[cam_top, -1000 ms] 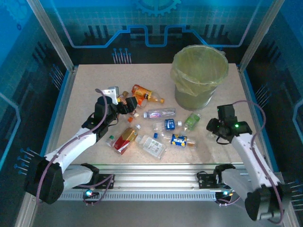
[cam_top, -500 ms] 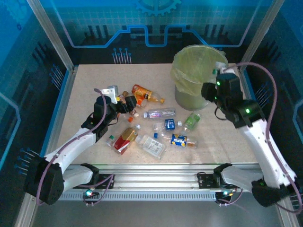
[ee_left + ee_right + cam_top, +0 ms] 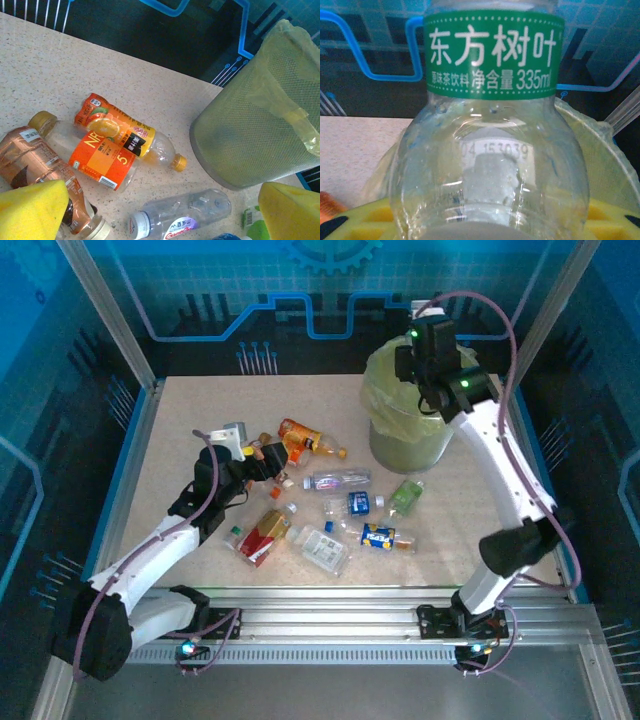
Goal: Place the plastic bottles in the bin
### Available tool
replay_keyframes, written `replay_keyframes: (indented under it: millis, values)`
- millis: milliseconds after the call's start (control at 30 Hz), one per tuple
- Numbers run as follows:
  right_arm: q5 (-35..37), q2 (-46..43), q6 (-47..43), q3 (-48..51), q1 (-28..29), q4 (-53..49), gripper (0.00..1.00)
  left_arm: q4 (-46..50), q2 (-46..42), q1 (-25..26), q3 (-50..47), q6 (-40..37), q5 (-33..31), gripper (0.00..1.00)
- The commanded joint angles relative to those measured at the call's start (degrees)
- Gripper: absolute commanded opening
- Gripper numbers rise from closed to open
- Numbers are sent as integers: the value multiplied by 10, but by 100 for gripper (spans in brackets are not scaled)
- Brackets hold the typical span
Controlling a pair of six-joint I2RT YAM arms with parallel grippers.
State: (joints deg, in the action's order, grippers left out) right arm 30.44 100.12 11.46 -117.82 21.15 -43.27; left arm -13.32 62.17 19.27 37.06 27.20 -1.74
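Up over the round grey-green bin w/ yellow-green bag liner [image 3: 415,445], right claw [image 3: 422,348] pinches a clear plastic bottle with a green label band [image 3: 490,150]. Its wrist cam gets the print, unreadable from overhead: 东方树叶, 335ml. Overhead cam gives the layout: other plastic bottles [image 3: 335,510] scattered mid-bench [image 3: 200,410], left of the bin. Left claw [image 3: 262,462] spread wide, well above them. Its wrist cam catches an orange-label bottle [image 3: 102,157] w/ a big "5".

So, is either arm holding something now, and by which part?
The right fingers grip a clear bottle by its rounded body, below the green label. The left fingers are open and empty.
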Motion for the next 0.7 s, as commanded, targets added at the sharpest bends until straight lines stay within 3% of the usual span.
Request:
replay_keyframes:
  millis: [0,300,667]
  values:
    - [3,53,-24,-66,-21,-22,32,5,-16,-5,-5,13,14,99]
    - [-26,181,-32,-131,-48,-96,30,29,-36,-5,-10,7,4,99]
    - [-118,202,-28,-63,-79,-120,32,44,-39,-6,-7,4,-9,99]
